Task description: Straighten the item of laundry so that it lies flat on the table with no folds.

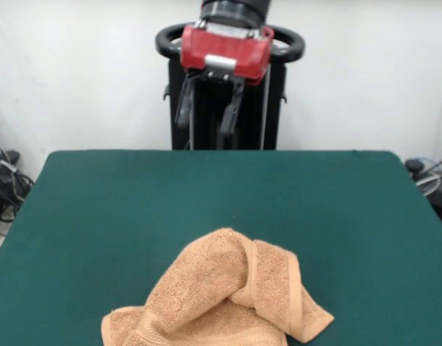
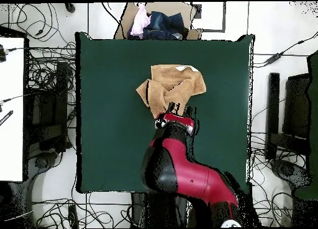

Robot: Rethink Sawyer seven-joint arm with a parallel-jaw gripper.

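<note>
Peach towel (image 1: 228, 299) lying crumpled with folds on green table (image 1: 134, 209), gripper (image 1: 209, 108) hanging raised above, fingers (image 1: 184, 101) spread apart, holding nothing

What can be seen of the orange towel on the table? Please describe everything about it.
The towel is peach-orange terry cloth with a smoother woven border band along its edges. It is crumpled, not flat: one part is folded over the rest in a raised hump, and a corner sticks out to the side. It lies on the green table, in the half away from the robot's base, near the edge. Only the table touches it; the gripper hangs above, apart from it.
</note>
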